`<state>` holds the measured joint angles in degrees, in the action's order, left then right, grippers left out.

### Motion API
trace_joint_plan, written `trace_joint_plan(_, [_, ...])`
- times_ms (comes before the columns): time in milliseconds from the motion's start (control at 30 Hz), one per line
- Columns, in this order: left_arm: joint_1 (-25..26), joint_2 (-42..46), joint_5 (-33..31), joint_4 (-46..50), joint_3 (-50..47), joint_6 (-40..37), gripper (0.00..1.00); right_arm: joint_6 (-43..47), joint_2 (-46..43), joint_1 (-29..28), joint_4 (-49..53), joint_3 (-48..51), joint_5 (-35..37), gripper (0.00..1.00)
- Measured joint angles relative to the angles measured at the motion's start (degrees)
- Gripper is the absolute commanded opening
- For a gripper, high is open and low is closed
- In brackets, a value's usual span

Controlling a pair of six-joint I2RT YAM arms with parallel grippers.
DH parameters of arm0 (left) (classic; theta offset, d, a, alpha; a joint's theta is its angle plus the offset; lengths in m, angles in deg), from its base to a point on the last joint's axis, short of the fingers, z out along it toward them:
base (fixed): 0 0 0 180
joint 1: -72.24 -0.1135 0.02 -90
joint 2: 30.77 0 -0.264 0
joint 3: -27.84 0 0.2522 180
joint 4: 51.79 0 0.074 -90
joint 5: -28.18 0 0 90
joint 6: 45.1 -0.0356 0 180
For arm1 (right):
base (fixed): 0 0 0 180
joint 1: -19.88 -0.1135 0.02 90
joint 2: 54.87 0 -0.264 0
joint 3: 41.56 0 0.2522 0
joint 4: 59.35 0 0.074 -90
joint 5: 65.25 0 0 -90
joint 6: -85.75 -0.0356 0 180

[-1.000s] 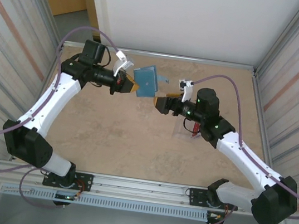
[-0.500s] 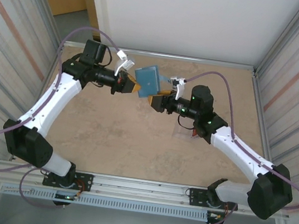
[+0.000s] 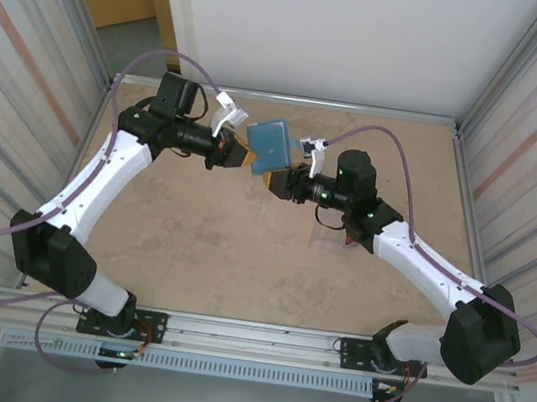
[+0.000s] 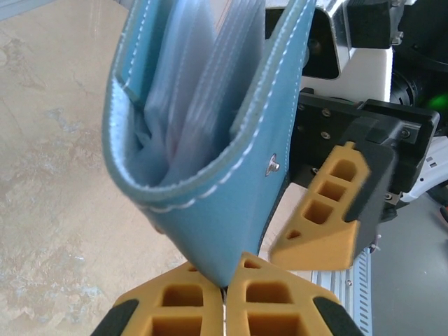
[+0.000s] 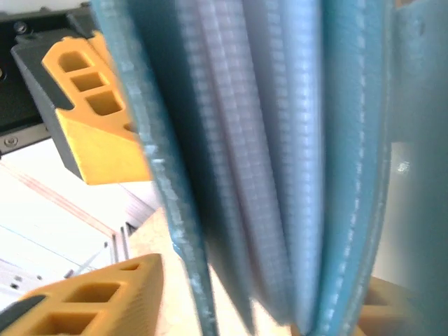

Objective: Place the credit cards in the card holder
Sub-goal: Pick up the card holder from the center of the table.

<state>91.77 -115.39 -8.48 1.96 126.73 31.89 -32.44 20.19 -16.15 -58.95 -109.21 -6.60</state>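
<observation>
1. Looking down from the top camera, the left gripper [image 3: 239,156] has the card holder [image 3: 275,144] lifted off the tabletop [image 3: 202,242], over the far middle of it.
2. On the left wrist camera its jaws are pinched right together on the holder's lowest corner. The two orange fingers [image 4: 175,308] meet with the teal leather squeezed between them.
3. The holder stands above that grip with its two flaps spread open in a V. Pale blue-grey sleeves [image 4: 189,98] show inside, and the snap button [image 4: 273,164] sits on the outer face of the right-hand flap.
4. The right gripper [image 3: 281,181] reaches in from the other side, nose to nose with the left one. In the top view it is just beside the holder's near edge.
5. On the right wrist camera the holder's open edge is up close and blurred, its sleeves seen end-on. This arm's jaws are a little under half open, with one orange finger [image 5: 91,308] low on the left and the holder between the pair.
6. I cannot tell whether those right fingers touch the leather.
7. From the left wrist, one finger of the right gripper sits just beside the flap with the snap.
8. Down on the tabletop, a red credit card [image 3: 350,238] peeks out beside the right forearm, mostly hidden by it.
</observation>
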Motion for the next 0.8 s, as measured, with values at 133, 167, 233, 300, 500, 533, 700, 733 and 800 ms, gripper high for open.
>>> trace_joint_plan(133, [0.00, 0.02, 0.26, 0.00, 0.00, 0.46, 0.07, 0.02, -0.72, 0.81, -1.05, 0.50, 0.24, 0.76])
trace_joint_plan(167, [0.00, 0.02, 0.33, 0.00, 0.00, 0.55, 0.06, -0.09, -1.31, 1.31, -1.97, 1.20, 0.31, 0.76])
trace_joint_plan(233, [0.00, 0.02, 0.66, 0.00, 0.00, 0.85, 0.06, -0.26, -2.19, 2.14, -3.87, 2.45, 0.44, 0.72])
trace_joint_plan(300, [0.00, 0.02, 0.79, 0.00, -0.02, 0.96, 0.06, -0.59, -2.21, 2.62, -5.35, 2.71, 0.24, 0.63])
trace_joint_plan(500, [-0.07, 0.00, 0.81, -0.02, -0.04, 1.84, 0.06, -1.22, -1.22, 2.25, -6.84, 2.25, -0.74, 0.41])
trace_joint_plan(533, [-0.04, 0.02, 0.76, -0.13, -0.04, 2.01, 0.07, -1.18, -0.81, 2.03, -7.04, 2.16, -1.14, 0.36])
trace_joint_plan(700, [0.04, -0.15, 0.00, -1.18, -0.04, 3.39, 0.22, -1.22, 0.20, 1.16, -7.48, 2.14, -2.62, 0.07])
trace_joint_plan(733, [-0.02, -0.26, -0.02, -1.33, -0.04, 3.80, 0.25, -1.05, 0.20, 1.11, -7.69, 2.14, -2.84, 0.04])
trace_joint_plan(800, [0.04, -0.35, 0.13, -1.46, -0.04, 4.33, 0.32, -1.20, 0.22, 1.18, -7.65, 2.14, -3.19, 0.00])
